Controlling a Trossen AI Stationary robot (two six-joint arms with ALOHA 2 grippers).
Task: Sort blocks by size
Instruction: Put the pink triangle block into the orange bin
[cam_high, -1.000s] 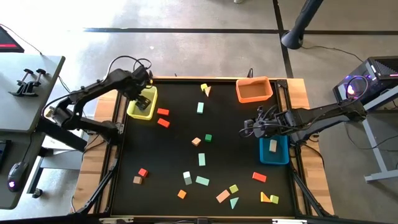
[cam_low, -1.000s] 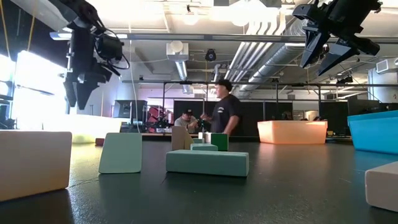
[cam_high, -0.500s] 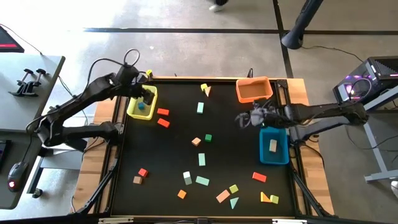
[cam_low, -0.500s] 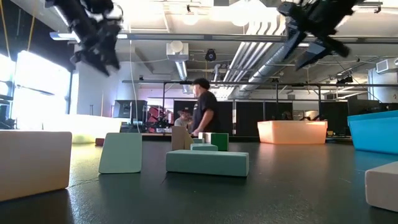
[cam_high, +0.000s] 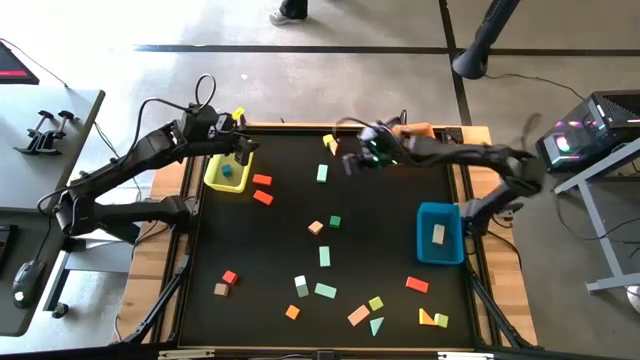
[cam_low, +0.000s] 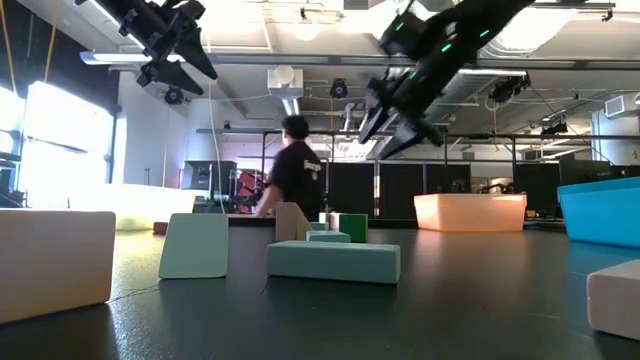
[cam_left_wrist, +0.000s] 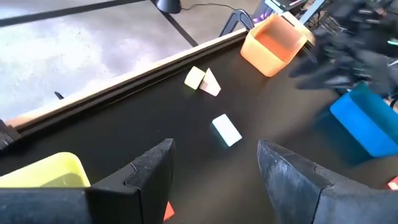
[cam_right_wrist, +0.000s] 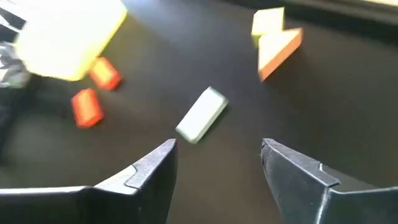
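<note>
left gripper (cam_high: 240, 150): we see it raised over the yellow bin (cam_high: 228, 170) at the mat's far left corner; fingers (cam_left_wrist: 149, 171) spread apart with nothing between them.
right gripper (cam_high: 352, 160): we see it in the air above the far middle of the mat, near the orange bin (cam_high: 408, 146); blurred in the high view, but its wrist view shows the fingers (cam_right_wrist: 149, 168) parted and empty.
blocks on mat: we count most of them loose on the black mat (cam_high: 290, 230). A mint bar (cam_high: 322, 173) lies just ahead of the right gripper; a yellow cube (cam_high: 327, 140) touches a tan triangle (cam_high: 334, 147) at the far edge.
blocks near left: two red bars (cam_high: 262, 188) sit just beside the yellow bin.
middle: tan cube (cam_high: 315, 227) and green cube (cam_high: 335, 221), near each other.
near edge: we see a scatter of mint, orange, pink, green and yellow pieces, plus a red block (cam_high: 417, 284).
blocks in bins: a blue block (cam_high: 226, 170) in the yellow bin; a tan block (cam_high: 439, 234) in the blue bin (cam_high: 440, 232).
in the way: nothing sits between the right gripper and the mint bar.
low view: a long mint bar (cam_low: 333, 260) in front; a person (cam_low: 290, 180) in the room behind.
surroundings: side table (cam_high: 40, 150) left of the rig.
</note>
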